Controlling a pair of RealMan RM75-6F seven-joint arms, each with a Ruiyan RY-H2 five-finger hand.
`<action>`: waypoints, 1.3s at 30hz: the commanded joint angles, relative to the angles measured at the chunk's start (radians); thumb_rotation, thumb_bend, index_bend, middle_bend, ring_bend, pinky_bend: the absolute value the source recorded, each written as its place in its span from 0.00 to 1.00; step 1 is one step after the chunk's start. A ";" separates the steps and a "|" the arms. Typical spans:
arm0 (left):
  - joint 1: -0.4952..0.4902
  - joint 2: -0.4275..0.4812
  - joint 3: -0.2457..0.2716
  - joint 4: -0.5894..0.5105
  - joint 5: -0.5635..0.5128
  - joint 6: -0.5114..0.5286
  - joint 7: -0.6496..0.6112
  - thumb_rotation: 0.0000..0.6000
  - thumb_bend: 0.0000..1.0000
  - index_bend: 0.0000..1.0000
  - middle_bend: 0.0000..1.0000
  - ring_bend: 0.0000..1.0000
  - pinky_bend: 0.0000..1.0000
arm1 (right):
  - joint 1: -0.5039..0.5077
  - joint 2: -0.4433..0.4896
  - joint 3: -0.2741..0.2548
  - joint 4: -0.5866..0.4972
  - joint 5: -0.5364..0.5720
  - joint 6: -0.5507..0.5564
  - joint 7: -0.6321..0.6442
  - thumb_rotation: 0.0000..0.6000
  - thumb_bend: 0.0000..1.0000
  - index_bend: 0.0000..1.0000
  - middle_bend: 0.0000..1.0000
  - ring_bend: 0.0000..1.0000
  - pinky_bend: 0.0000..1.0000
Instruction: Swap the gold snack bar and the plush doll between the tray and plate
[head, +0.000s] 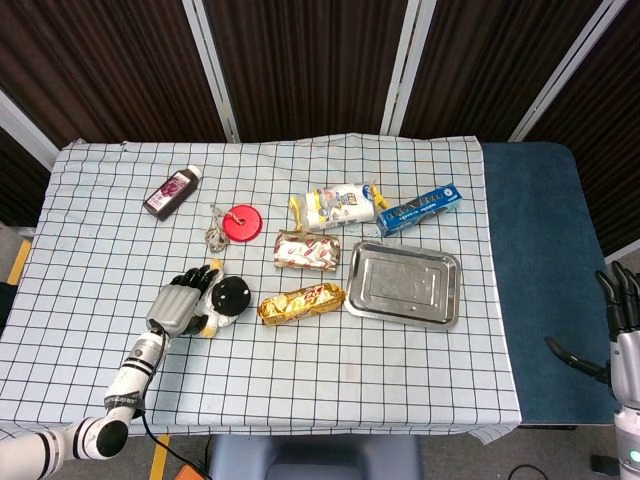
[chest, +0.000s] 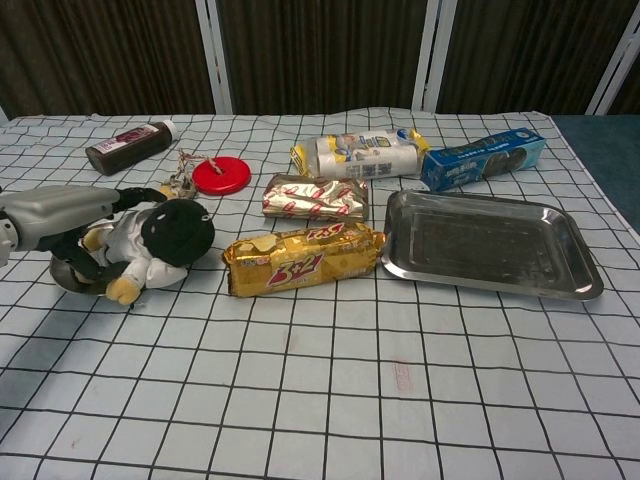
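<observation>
Left hand (chest: 70, 215) was draped over the plush doll (chest: 160, 237), fingers (head: 195, 278) still open on either side of its body, the doll lying on the small plate (chest: 66, 275). Just to the right, the gold snack bar (chest: 303, 258) lay on the tabletop (chest: 400, 400), right beside the steel tray (chest: 495, 245). Far right, off the checkered cloth, the right hand (head: 625, 330) hung with fingers spread, holding nothing.

White tablecloth with black grid lines (head: 300, 380). Shiny gold snack bar with red letters (chest: 303, 259). White plush doll with black head (chest: 160, 240). Silver metal tray (chest: 488, 243). Round red lid (head: 241, 222). Grey left hand (head: 176, 306).
</observation>
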 joint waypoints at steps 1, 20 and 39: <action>-0.019 -0.041 0.009 0.072 -0.003 -0.023 -0.032 1.00 0.41 0.00 0.00 0.00 0.16 | -0.001 -0.002 0.005 0.002 -0.002 -0.001 0.002 1.00 0.06 0.00 0.00 0.00 0.13; 0.020 -0.167 0.039 0.303 0.233 0.164 -0.251 1.00 0.49 0.48 0.63 0.61 0.67 | -0.006 -0.020 0.037 0.018 -0.009 -0.006 0.018 1.00 0.06 0.01 0.00 0.00 0.13; 0.135 0.040 0.141 -0.054 0.553 0.462 -0.320 1.00 0.54 0.58 0.73 0.70 0.75 | -0.011 -0.026 0.052 0.015 -0.012 -0.015 0.015 1.00 0.06 0.02 0.00 0.00 0.13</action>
